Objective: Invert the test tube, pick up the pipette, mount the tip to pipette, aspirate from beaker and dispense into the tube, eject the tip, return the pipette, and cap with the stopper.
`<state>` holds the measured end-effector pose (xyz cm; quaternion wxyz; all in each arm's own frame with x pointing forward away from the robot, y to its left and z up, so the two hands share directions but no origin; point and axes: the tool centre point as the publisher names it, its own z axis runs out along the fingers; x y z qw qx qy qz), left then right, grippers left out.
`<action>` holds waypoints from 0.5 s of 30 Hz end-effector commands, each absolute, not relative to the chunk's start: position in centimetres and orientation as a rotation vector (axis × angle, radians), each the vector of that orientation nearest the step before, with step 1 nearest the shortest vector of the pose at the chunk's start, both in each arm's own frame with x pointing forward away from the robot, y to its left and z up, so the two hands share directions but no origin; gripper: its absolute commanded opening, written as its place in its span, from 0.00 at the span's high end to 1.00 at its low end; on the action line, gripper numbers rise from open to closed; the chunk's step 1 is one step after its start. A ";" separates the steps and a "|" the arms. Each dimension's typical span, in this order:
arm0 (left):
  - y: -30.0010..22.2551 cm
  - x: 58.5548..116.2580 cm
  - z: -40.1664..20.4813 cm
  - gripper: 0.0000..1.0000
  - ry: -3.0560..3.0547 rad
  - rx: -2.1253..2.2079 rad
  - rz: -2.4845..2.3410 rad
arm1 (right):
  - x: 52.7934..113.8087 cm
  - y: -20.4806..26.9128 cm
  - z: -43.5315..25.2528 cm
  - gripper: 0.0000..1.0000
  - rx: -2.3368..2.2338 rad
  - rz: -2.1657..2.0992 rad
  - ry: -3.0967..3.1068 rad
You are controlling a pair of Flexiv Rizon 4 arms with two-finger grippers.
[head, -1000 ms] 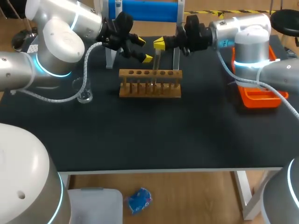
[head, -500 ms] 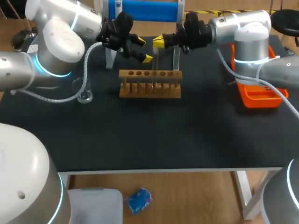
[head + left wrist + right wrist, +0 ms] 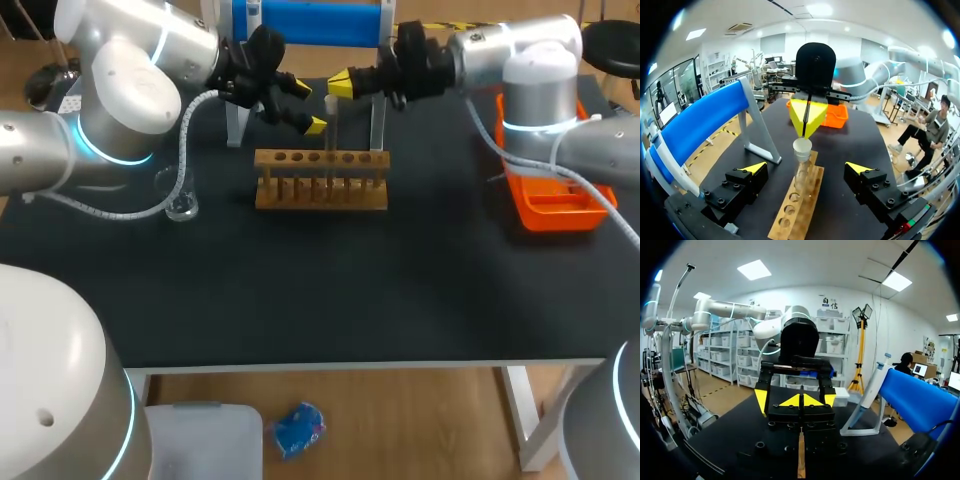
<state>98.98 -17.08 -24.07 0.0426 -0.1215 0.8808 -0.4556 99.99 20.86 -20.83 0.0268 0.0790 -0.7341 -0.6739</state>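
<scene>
Lifted a little since a second ago, the right jaws now sit higher above the wooden rack (image 3: 320,180) at the back of the bench (image 3: 400,290). They are clenched just above the top of the upright test tube (image 3: 331,125), whose lower end is down in the rack. The left jaws hang released just beside it. From the left wrist, the tube stands ahead between the spread yellow tips, the shut right tips just above it. From the right wrist, the right jaws' own tips meet and the tube is hidden.
</scene>
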 end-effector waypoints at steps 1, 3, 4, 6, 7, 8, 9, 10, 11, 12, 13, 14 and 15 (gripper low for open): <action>-17.1 98.9 -24.1 0.00 2.692 -0.372 -1.396 | 99.5 20.2 -19.9 1.00 0.245 -2.069 -2.287; -17.1 98.9 -24.1 0.00 2.692 -0.372 -1.396 | 99.3 19.9 -19.5 1.00 0.248 -2.065 -2.299; -17.1 98.9 -24.1 0.00 2.692 -0.372 -1.396 | 99.2 19.7 -19.3 1.00 0.246 -2.059 -2.308; -17.1 98.9 -24.1 0.00 2.692 -0.372 -1.396 | 99.0 19.1 -19.0 0.95 0.223 -2.037 -2.328; -17.1 98.9 -24.1 0.00 2.692 -0.372 -1.396 | 98.8 18.8 -18.9 0.90 0.215 -2.028 -2.337; -17.1 98.9 -24.1 0.00 2.692 -0.372 -1.396 | 98.6 18.4 -18.8 0.76 0.206 -2.012 -2.348; -17.1 98.9 -24.1 0.00 2.692 -0.372 -1.396 | 98.4 18.1 -18.8 0.53 0.187 -1.993 -2.361; -17.1 98.9 -24.1 0.00 2.692 -0.372 -1.396 | 98.2 17.6 -18.7 0.00 0.171 -1.982 -2.375; -17.1 98.9 -24.1 0.00 2.692 -0.372 -1.396 | 98.0 17.2 -18.7 0.00 0.152 -1.959 -2.396; -17.1 98.9 -24.1 0.00 2.692 -0.372 -1.396 | 97.8 16.8 -18.7 0.00 0.123 -1.920 -2.430; -17.1 98.9 -24.1 0.00 2.692 -0.372 -1.396 | 97.6 16.4 -18.7 0.00 0.108 -1.889 -2.460; -17.1 98.9 -24.1 0.00 2.692 -0.372 -1.396 | 97.4 16.0 -18.7 0.00 0.108 -1.862 -2.488; -17.1 98.9 -24.1 0.00 2.692 -0.372 -1.396 | 97.1 15.6 -18.8 0.00 0.099 -1.826 -2.520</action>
